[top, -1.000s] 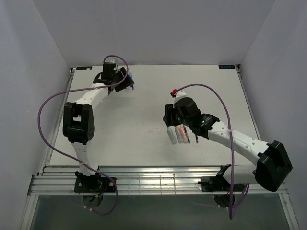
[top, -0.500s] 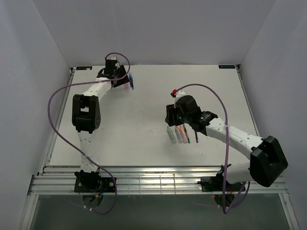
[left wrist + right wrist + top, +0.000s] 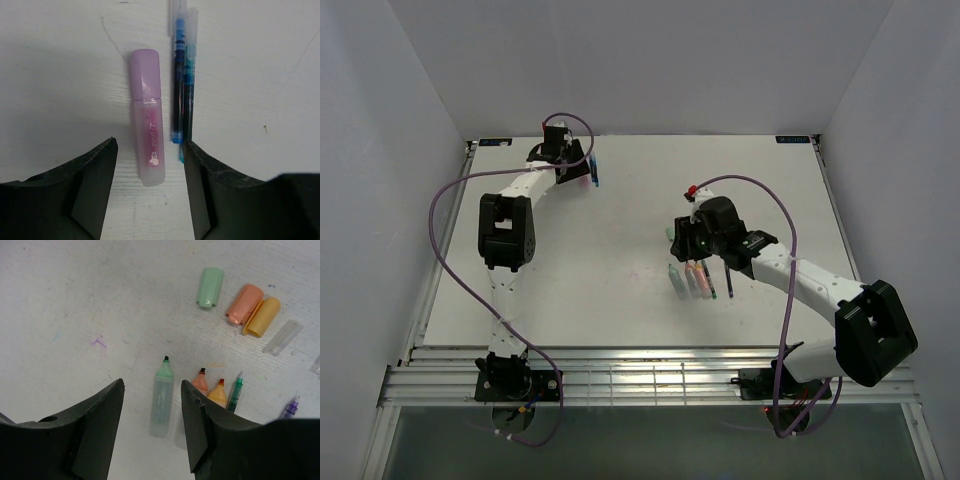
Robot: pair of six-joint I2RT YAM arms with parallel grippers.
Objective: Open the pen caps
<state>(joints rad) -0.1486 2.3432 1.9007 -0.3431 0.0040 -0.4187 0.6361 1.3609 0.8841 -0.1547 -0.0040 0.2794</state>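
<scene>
The left claw (image 3: 150,145) hangs low over the far left part of the table (image 3: 620,220). Its jaws are spread wide and hold nothing. The pink pen (image 3: 149,140) lies flat below it, with its near end between the two fingertips and touching neither. The pink cap (image 3: 145,75) is on the pen, at the end away from the claw. The blue pen (image 3: 178,85) lies just beside the pink pen on its right and parallel to it. A lighter blue pen runs along the blue pen, and both have clear caps at their far ends.

The right claw (image 3: 152,385) hovers over the middle right of the table, also wide open and empty. Under it the green pen (image 3: 162,400) lies uncapped, its dark tip pointing away from the claw. To its right, side by side, are the orange pen (image 3: 201,382) and the yellow pen (image 3: 218,391), both with bare tips. Next come a thin green pen (image 3: 235,392) and the tip of a purple pen (image 3: 290,407).

Beyond the tips, apart from the pens, lie the loose caps. The green cap (image 3: 210,286) lies alone. The orange cap (image 3: 244,303) and the yellow cap (image 3: 262,316) touch each other. A clear cap (image 3: 282,337) lies just beside them on the right.
</scene>
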